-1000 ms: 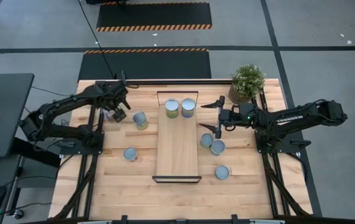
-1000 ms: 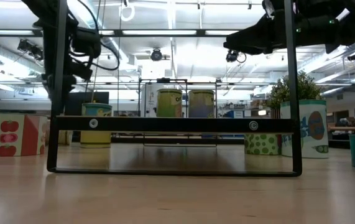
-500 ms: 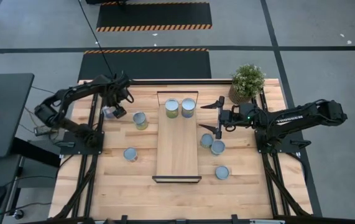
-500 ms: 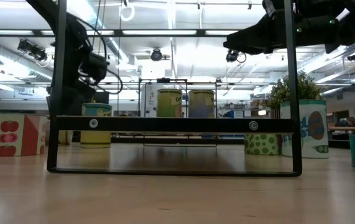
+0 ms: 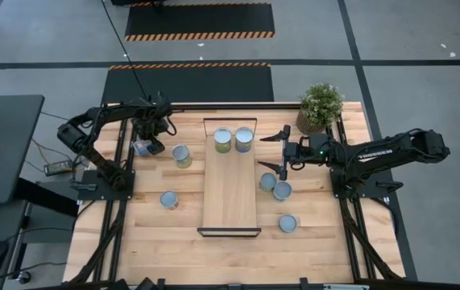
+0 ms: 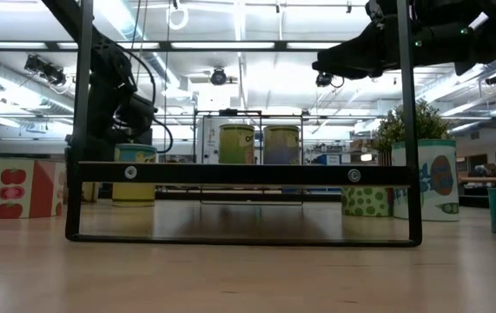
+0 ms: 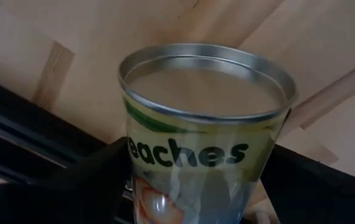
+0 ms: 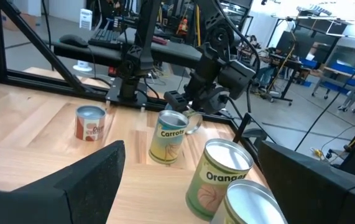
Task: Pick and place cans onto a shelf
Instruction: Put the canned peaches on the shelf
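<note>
A peaches can (image 7: 205, 130) stands on the counter (image 5: 238, 250) in the upper left of the high view, grasped between the left hand's (image 5: 151, 142) fingers. Two cans (image 5: 233, 139) sit on the shelf (image 5: 230, 193). The right hand (image 5: 276, 151) hovers released beside the shelf.

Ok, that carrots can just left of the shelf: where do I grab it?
Grip the carrots can across its round side, about mid-height, coming in from its left. It stands upright with bare table there, while the shelf sits close on its right. The left hand, by the peaches can, is the nearer one.
</note>
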Available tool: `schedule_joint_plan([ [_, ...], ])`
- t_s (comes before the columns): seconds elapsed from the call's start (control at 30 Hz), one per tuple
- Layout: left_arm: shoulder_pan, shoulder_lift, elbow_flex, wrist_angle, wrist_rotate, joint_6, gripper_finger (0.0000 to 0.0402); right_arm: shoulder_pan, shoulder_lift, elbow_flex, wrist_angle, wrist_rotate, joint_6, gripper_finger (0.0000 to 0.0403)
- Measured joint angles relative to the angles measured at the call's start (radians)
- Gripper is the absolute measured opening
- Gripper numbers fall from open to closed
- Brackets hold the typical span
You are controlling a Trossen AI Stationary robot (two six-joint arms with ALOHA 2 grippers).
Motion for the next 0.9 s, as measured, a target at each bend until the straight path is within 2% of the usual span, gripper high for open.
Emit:
schedule_joint_plan([
  [0.13,-0.006,0.0,0.001,0.027,-0.006,-0.017,0.0313,0.0,0.0,0.0,-0.002,0.0,0.01,0.0375],
  [0.5,-0.031,-0.036,0.001,0.061,-0.004,-0.01,0.0307,0.0,0.0,0.0,-0.009,0.0,0.011,0.0375],
  [0.77,-0.047,-0.152,0.13,0.002,0.029,-0.026,0.0307,0.0,0.0,0.0,-0.008,0.007,0.01,0.0375],
  [0.9,-0.09,-0.209,0.216,0.031,0.101,-0.034,0.0307,0.0,0.0,0.0,-0.008,0.007,0.009,0.0375],
])
